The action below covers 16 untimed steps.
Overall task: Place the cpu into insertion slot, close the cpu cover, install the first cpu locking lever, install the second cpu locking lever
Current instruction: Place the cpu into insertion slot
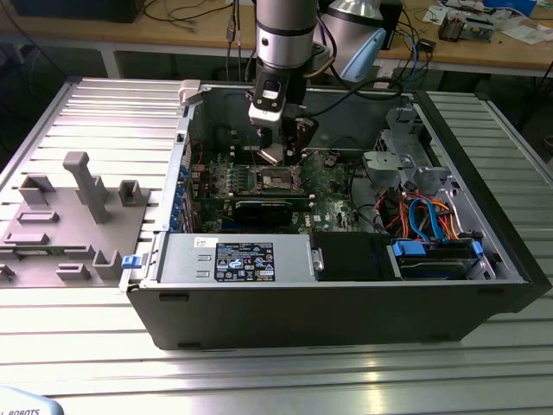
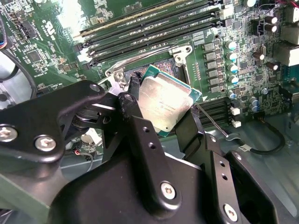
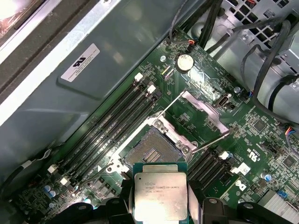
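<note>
The ribbed metal table (image 1: 285, 372) carries 1 open computer case (image 1: 346, 307) and 1 grey fixture (image 1: 52, 238).

Robotics lab bench setup: robot arm (image 1: 283, 35) over open computer case (image 1: 328, 303) on ribbed aluminium table (image 1: 259, 372), grey fixture block (image 1: 69, 233), cable-strewn wooden workbench (image 1: 492, 54) behind.

We see a silver-grey cylindrical arm (image 1: 283, 26) with what looks like a pale blue joint cap (image 1: 359, 54); matte black jaws and links (image 2: 140, 154) carry 4 silver screws (image 2: 167, 190).

Exterior view: high, far, looking down into the case (image 1: 328, 294);
Wrist views: close over the motherboard (image 3: 187, 116) (image 2: 46, 42), sharing the insertion slot (image 3: 149, 151) (image 2: 161, 67)
</note>
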Tool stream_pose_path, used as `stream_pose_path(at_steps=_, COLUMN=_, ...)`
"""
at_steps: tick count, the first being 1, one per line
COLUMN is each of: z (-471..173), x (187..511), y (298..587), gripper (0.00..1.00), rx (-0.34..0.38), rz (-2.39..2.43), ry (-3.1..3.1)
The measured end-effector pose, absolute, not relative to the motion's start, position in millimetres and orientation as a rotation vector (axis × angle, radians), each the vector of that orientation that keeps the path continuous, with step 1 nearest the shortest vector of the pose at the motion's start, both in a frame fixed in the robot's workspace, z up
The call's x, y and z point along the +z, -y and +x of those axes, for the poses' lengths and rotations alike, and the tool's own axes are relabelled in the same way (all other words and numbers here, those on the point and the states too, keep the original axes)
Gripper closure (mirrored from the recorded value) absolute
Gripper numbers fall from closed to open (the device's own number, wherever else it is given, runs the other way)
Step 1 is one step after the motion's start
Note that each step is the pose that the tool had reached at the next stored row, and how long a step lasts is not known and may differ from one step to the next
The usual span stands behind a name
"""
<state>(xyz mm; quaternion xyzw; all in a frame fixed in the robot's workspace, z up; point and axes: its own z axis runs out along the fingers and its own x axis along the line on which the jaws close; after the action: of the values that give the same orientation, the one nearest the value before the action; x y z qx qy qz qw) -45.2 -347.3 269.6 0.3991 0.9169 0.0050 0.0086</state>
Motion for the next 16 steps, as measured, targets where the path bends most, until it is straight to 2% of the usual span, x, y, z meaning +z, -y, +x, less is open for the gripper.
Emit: stream_pose_path(at_steps=16, z=-45.2, x=269.6, y=347.3, gripper=0.45, rx=0.015, rz=1.298, ry=-2.842)
